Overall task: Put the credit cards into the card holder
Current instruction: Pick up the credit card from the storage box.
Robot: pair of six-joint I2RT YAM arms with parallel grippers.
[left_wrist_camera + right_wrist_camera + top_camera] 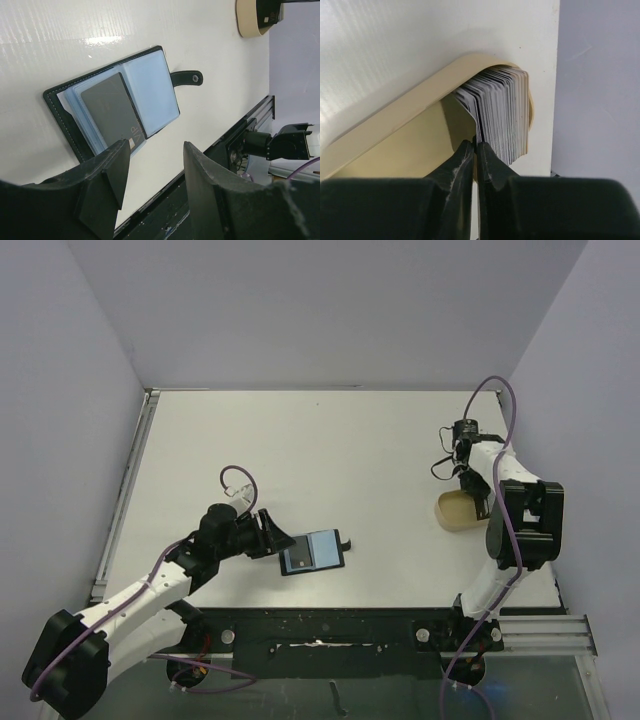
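Down on the near left part of the white tabletop [330,450], the card holder [313,552] lies spread flat with its inside facing up. Its black snap tab [187,77] sticks out from the right edge. Pale blue sleeves [150,85] fill the inside, and a dark grey card [111,112] with "VIP" lettering at one corner rests on the left half. Whether that card is tucked into a sleeve or only lying on top cannot be told.

The left fingers [107,180] are partly open with nothing between them. They hover above the tabletop, just beside the holder's left edge, pointing at it. They are not touching the holder.

Well apart from this, on the right side of the tabletop, stands the tan tray [395,120]. A thick stack of credit cards [502,110] stands on edge inside it, leaning against the tray's curved far wall. The right fingers [462,165] reach down into the tray and are pinched together. A thin card edge from the left side of the stack runs out from between their tips. The rest of the stack stands just to the right of the tips.
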